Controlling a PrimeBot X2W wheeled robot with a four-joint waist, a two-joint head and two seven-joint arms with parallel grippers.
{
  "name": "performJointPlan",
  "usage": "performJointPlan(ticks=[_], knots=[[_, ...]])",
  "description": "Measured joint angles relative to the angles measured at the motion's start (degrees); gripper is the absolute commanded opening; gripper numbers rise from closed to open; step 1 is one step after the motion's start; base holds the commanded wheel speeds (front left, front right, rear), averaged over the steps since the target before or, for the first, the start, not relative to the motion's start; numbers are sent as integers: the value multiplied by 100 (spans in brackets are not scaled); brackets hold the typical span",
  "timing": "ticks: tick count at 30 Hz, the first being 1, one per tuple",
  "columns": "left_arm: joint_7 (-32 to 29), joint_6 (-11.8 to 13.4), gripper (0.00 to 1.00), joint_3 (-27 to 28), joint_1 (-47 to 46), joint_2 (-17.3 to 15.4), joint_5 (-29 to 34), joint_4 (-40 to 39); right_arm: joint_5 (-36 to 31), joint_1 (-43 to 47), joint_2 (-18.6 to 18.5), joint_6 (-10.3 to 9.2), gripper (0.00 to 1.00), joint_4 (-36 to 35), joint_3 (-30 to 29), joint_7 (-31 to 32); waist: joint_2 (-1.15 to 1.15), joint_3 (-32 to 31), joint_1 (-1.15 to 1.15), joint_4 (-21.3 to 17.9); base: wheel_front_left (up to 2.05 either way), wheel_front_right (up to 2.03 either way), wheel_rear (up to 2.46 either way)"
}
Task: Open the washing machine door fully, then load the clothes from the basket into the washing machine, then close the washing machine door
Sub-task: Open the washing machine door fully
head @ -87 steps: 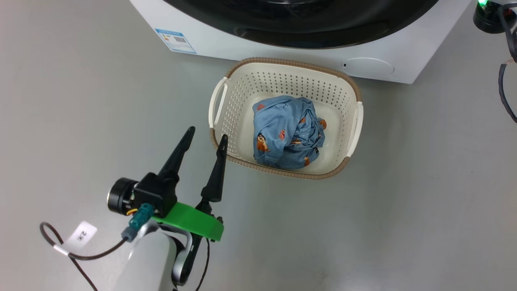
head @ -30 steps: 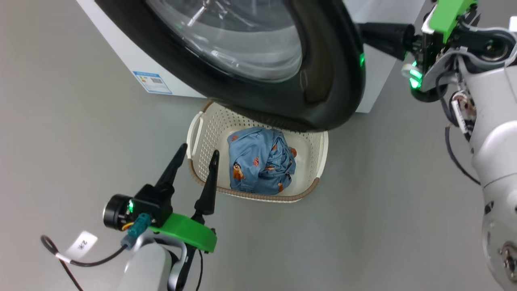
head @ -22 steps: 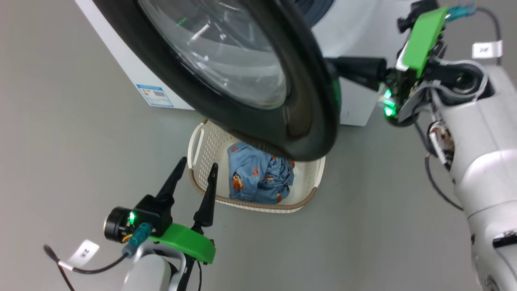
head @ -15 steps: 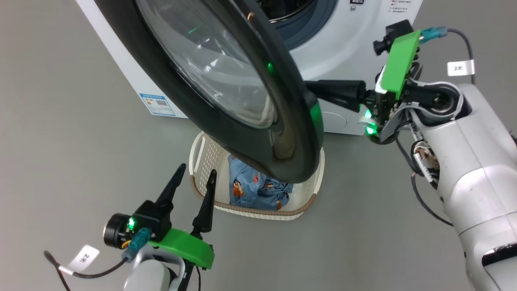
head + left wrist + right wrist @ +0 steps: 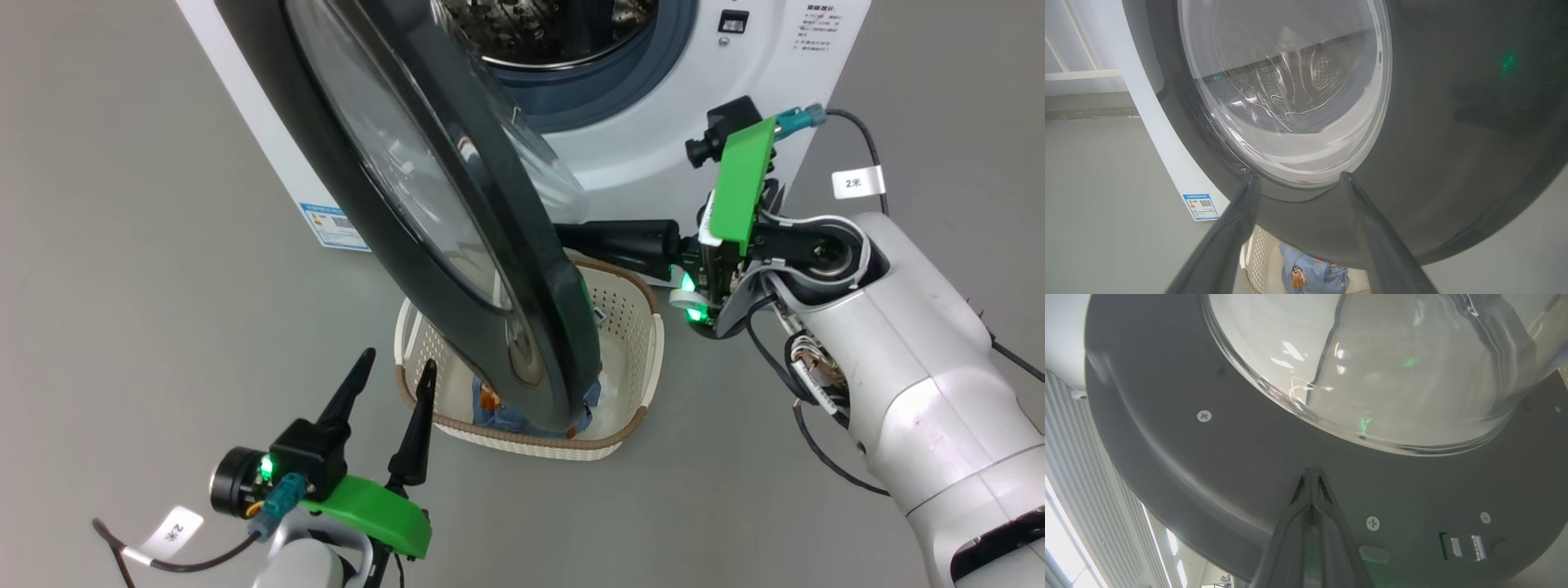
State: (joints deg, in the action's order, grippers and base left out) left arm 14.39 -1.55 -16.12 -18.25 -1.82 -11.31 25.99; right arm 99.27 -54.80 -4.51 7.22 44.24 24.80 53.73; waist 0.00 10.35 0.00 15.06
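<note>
Fingers [image 5: 1290, 539] of the right gripper [image 5: 1312, 472], pressed together, tip against the washing machine door [image 5: 1208, 465] on its inner rim; left gripper [image 5: 398, 359] fingers spread apart beside the basket [image 5: 633, 318].

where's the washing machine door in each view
head view: washing machine door slants from top left to lower centre, over the basket.
left wrist view: its outer face spans top and right.
right wrist view: its inner face, ahead of the right arm's shut fingers.
shared landmark: the door's glass window.

Smooth grey floor [image 5: 122, 286], white ribbed panelling [image 5: 1065, 465], pale horizontal rail [image 5: 1081, 74] along a wall
</note>
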Motion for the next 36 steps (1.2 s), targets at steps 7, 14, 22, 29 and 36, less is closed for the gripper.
performJointPlan(ticks=[7,14,22,29,36], knots=[[0,1,100,22,5,0,23,9,290,46,0,0,0,-30,368,-108,0,-60,0,33,0,0,0],[0,9,100,21,24,0,21,10,545,149,1,0,0,-140,676,-192,0,-100,0,77,0,0,0],[0,9,100,36,65,0,21,46,697,260,12,0,0,-231,867,-299,0,-157,0,107,0,0,0],[0,9,100,57,91,0,21,67,861,393,12,0,0,-287,881,-468,0,-240,0,93,0,0,0],[0,10,100,103,93,-1,21,77,924,590,57,0,0,-487,563,-1215,0,-300,0,50,0,0,0]])
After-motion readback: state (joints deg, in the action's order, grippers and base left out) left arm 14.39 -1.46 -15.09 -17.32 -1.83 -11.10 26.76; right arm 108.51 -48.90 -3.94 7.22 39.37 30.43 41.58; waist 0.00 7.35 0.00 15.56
